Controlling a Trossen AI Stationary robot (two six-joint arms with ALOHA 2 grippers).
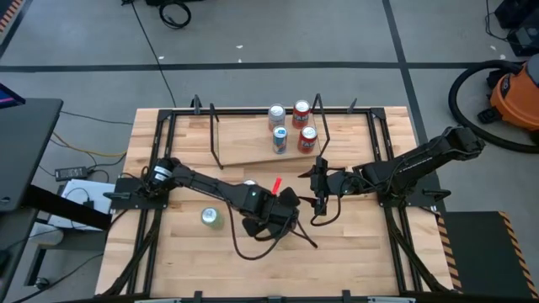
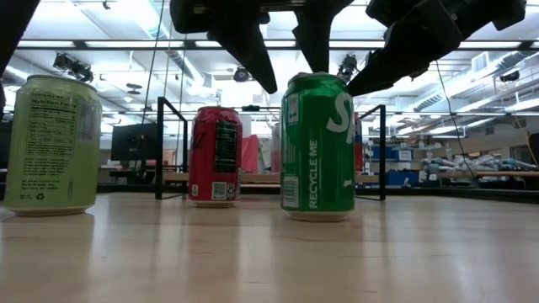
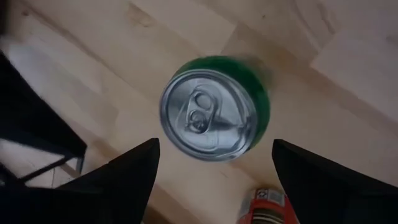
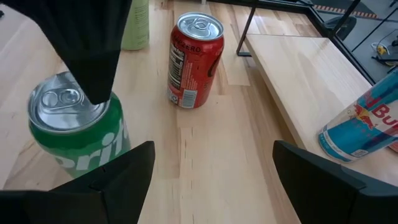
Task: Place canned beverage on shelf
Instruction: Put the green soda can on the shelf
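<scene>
A green canned beverage (image 3: pixel 214 115) stands upright on its base on the plank tabletop (image 2: pixel 269 252), also seen in the low view (image 2: pixel 317 147) and the right wrist view (image 4: pixel 78 134). My left gripper (image 3: pixel 216 143) hangs open above it, pointing steeply down, a finger on either side of the can's top and clear of it; in the high view this gripper (image 1: pixel 271 215) hides the can. My right gripper (image 4: pixel 212 144) waits open to the can's right (image 1: pixel 321 202), holding nothing. The shelf (image 1: pixel 248 150) lies beyond, its pale board (image 4: pixel 298 68) between black rod uprights.
Several cans stand on the shelf board's right half (image 1: pixel 290 126), one blue and silver (image 4: pixel 360 127). A red can (image 4: pixel 194 59) stands on the table before the shelf. A pale green can (image 1: pixel 210 217) stands left of my left gripper. Black frame rails run along the table's edges.
</scene>
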